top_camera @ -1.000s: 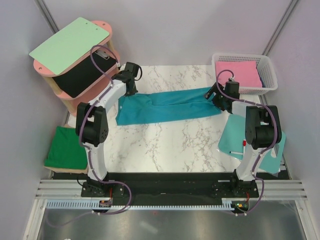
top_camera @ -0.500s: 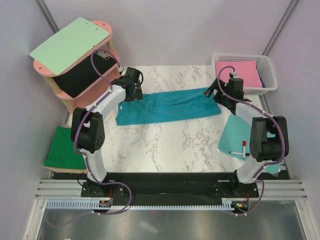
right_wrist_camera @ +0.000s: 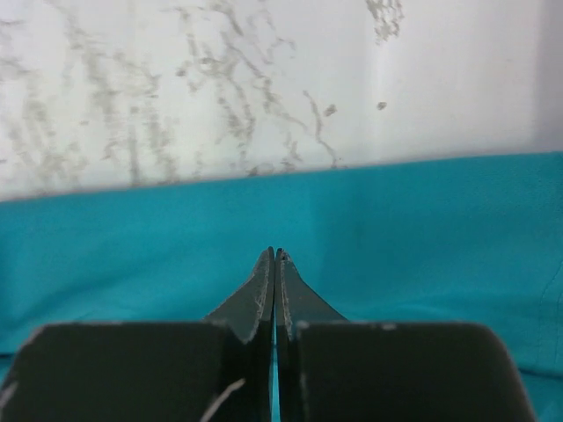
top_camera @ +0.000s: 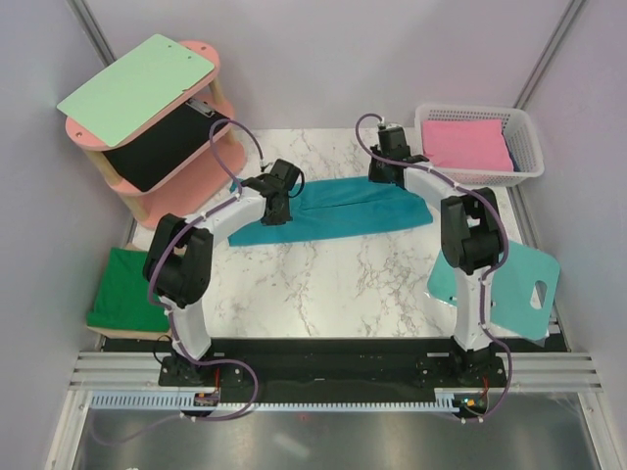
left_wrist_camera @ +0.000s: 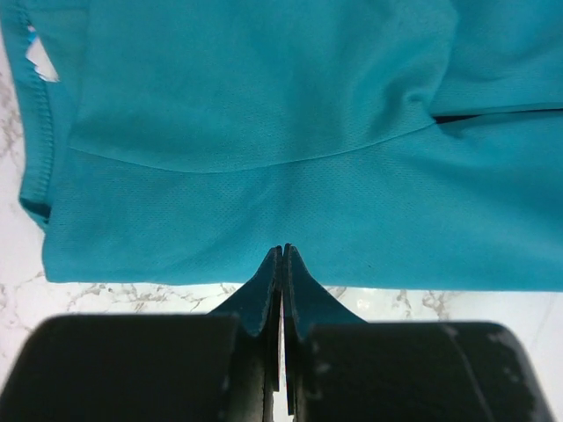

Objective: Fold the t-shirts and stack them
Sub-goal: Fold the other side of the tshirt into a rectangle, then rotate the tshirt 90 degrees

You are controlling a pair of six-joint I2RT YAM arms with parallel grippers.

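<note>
Both arms have swung inward since the earlier frame. They were out at the two ends of the teal shirt [top_camera: 343, 217] and now sit closer to its middle, while the shirt has hardly shifted.

Nearest you, the green shirt [top_camera: 125, 289] lies in a folded square off the left edge of the tabletop [top_camera: 323, 284]. The board [top_camera: 509, 269] lies flat at the near right.

Past those, the teal shirt stretches across the tabletop as a long band, already doubled lengthwise. Your left end effector [left_wrist_camera: 281, 252] is at its near hem, left of centre. The fingers are pressed together, and I can't tell whether they have nipped any cloth. Your right end effector [right_wrist_camera: 274, 252] is further back, over the far edge of the band. It is closed tight as well, with no cloth visible between the fingers.

At the back stand the basket [top_camera: 524, 137] with a pink cloth [top_camera: 468, 145] and the shelf [top_camera: 186, 176] carrying the clipboard [top_camera: 137, 86].

You look to be mid-fold on the teal shirt, with the crosswise folds and the stacking not yet done. The next move likely calls for opening each end effector, taking a firm pinch through both layers at one end, and carrying that end over the middle without dragging the band askew.
</note>
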